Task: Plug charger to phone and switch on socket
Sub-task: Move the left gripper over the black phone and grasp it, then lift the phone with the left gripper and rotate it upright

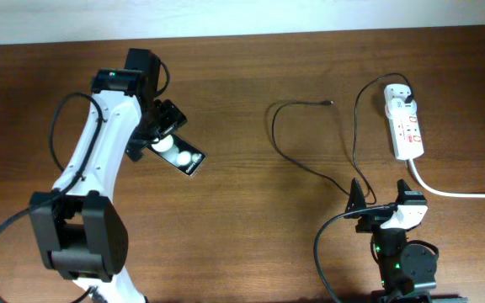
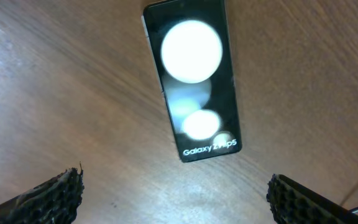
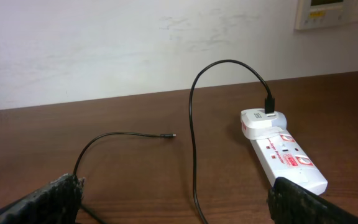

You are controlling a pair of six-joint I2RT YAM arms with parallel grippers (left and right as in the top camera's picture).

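The phone (image 1: 181, 156) lies flat on the wooden table, glossy black with two round white reflections; in the left wrist view (image 2: 191, 81) it reads "Galaxy Z Flip5". My left gripper (image 1: 163, 126) hovers just over its far end, open and empty (image 2: 176, 193). The charger cable (image 1: 306, 168) loops across the table, its connector tip (image 1: 330, 103) lying free; its white adapter (image 1: 398, 97) sits in the socket (image 1: 407, 130). The right wrist view shows the tip (image 3: 173, 135), the adapter (image 3: 260, 121) and the socket (image 3: 288, 158). My right gripper (image 1: 377, 206) rests open near the front edge (image 3: 176, 199).
The socket's thick white cord (image 1: 461, 194) runs off the right edge. A pale wall (image 3: 135, 43) with a white wall panel (image 3: 334, 12) stands behind the table. Black robot cables (image 1: 327, 252) hang by the right arm base.
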